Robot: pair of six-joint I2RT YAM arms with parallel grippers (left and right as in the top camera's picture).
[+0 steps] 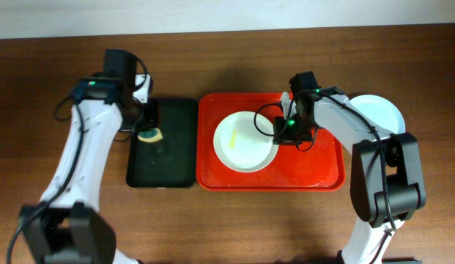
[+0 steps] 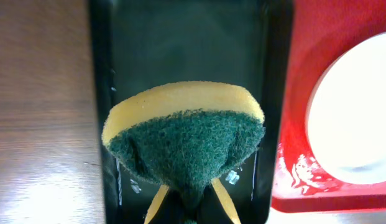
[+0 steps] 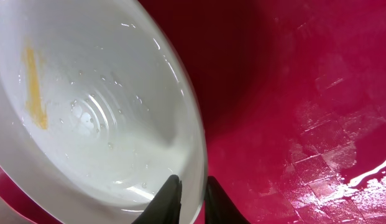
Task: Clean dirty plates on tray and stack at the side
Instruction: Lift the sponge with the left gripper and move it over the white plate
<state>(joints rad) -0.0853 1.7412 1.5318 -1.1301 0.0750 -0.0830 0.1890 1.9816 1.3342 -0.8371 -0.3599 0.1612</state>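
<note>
A white plate [image 1: 243, 143] with a yellow smear lies on the red tray [image 1: 315, 172]; another plate seems to lie under it. My right gripper [image 1: 286, 130] is part open around that plate's right rim. In the right wrist view the fingers [image 3: 191, 194] straddle the rim of the plate [image 3: 87, 112], one inside and one outside. Another pale plate [image 1: 377, 114] sits on the table right of the tray. My left gripper [image 1: 149, 130] is shut on a yellow and green sponge [image 2: 183, 134] over the black tray [image 1: 168, 158].
The black tray [image 2: 180, 37] lies directly left of the red tray [image 2: 329, 37], with small wet spots on it. The red tray floor [image 3: 317, 112] is wet. Brown wooden table [image 1: 227, 227] extends in front of both trays.
</note>
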